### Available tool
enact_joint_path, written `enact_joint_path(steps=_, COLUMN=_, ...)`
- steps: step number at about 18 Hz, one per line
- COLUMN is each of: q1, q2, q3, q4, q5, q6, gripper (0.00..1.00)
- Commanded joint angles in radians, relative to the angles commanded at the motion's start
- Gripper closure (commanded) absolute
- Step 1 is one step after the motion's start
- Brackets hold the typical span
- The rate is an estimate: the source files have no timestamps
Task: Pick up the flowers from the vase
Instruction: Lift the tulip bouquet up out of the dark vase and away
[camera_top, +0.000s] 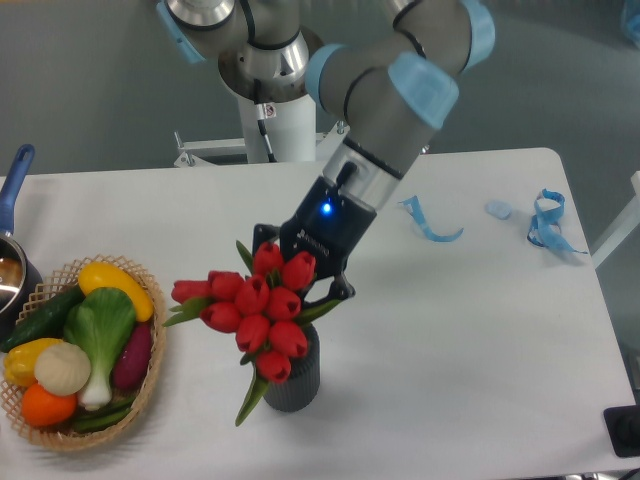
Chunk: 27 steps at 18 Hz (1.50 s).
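- The white rectangular table bears everything here.
- The grey-and-blue robot arm slopes down from the upper middle toward the bouquet.
- A woven wicker basket of colourful vegetables sits at the table's left edge.
- The bunch of red tulip buds with green leaves is above the vase mouth, leaning left, lower stems hidden.
- The black two-finger gripper is pinched on the bunch from behind.
- The dark grey ribbed cylindrical vase stands upright beneath the blooms.
- A thin blue ribbon lies far right.
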Motion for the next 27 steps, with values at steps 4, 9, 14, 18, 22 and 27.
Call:
enact_joint_path(steps=4, q1=0.006, q2=0.025, q3=0.046, q4=-0.002, q5=-0.025, q6=-0.069, gripper=0.72)
enact_joint_path(steps=9, q1=0.017, q2=0.051, q3=0.087, q4=-0.002, q5=-0.02, q6=-0.123, gripper=0.72)
enact_joint_path(steps=14, q1=0.083, q2=0.058, q3=0.115, q4=-0.002, q5=-0.022, q6=-0.167, gripper=0.72)
enact_joint_path(steps=18, q1=0.164, q2=0.034, q3=0.115, q4=0.0, q5=-0.02, q6=-0.112, gripper=0.72)
enact_joint_path(steps=22, q1=0.222, q2=-0.029, q3=0.13, q4=0.0, q5=-0.017, q6=-0.014, gripper=0.72)
enact_joint_path(steps=27, q1=0.276, q2=-0.044, q3=0.095, q4=-0.003, q5=-0.008, q6=0.035, gripper=0.72)
